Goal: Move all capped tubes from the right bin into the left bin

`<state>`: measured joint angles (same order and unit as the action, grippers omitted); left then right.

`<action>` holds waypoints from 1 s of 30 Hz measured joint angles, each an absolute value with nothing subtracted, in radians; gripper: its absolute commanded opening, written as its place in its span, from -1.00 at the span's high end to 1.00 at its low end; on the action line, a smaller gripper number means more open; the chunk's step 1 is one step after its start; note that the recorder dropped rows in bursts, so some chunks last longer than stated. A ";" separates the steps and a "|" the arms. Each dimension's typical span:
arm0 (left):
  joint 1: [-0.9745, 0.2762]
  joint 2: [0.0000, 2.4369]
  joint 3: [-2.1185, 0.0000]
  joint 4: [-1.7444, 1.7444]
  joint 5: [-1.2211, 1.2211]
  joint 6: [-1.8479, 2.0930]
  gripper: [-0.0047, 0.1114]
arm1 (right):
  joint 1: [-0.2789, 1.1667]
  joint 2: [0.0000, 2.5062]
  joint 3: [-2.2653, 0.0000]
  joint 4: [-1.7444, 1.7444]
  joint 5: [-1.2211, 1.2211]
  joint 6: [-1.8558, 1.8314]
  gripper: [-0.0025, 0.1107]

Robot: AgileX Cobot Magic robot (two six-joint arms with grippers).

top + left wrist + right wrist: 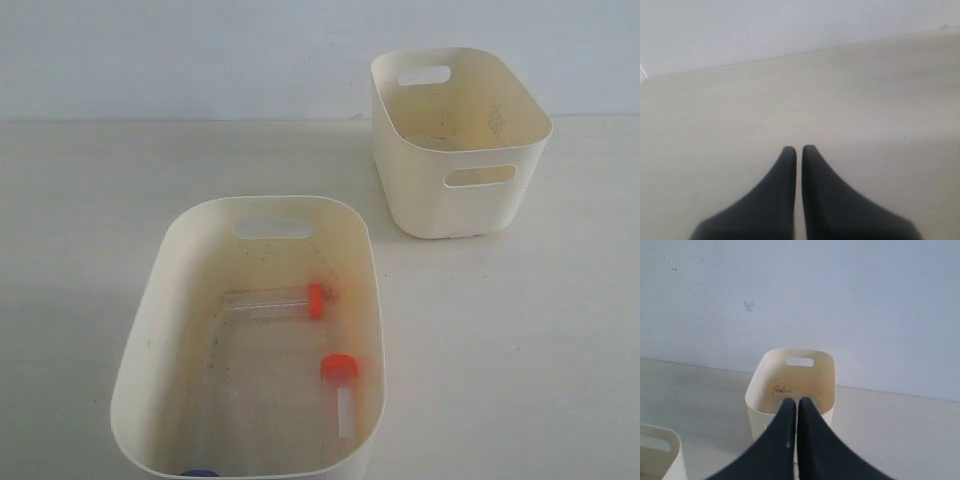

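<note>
A: Where are the capped tubes?
B: In the left bin (160,330): one orange-capped tube (275,302) crosswise, another (341,385) lengthwise, and a blue cap (200,474) at the near edge.
A: Jaws?
B: Both pairs are together and empty. Your right jaws point straight at the right bin (810,377), and no tube shows inside it.

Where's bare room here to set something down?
Bare table stretches left of the far bin, behind the near bin; another patch lies right of the near bin, before the far one. Inside the near bin, tubes take up only part of the floor.

Pale beige tabletop (80,200), plain white wall (200,50) behind.
</note>
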<state>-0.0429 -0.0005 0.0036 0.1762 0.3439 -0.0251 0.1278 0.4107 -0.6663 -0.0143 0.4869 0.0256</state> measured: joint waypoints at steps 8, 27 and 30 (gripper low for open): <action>-0.043 0.000 0.004 0.176 0.344 -0.025 0.84 | 0.120 0.133 -0.172 -0.008 0.294 0.026 0.94; -0.043 0.000 0.004 0.176 0.344 -0.025 0.84 | -0.032 0.004 0.001 0.000 0.335 0.024 0.94; -0.043 0.000 0.004 0.176 0.344 -0.025 0.84 | -0.034 0.004 0.001 -0.008 0.335 -0.006 0.94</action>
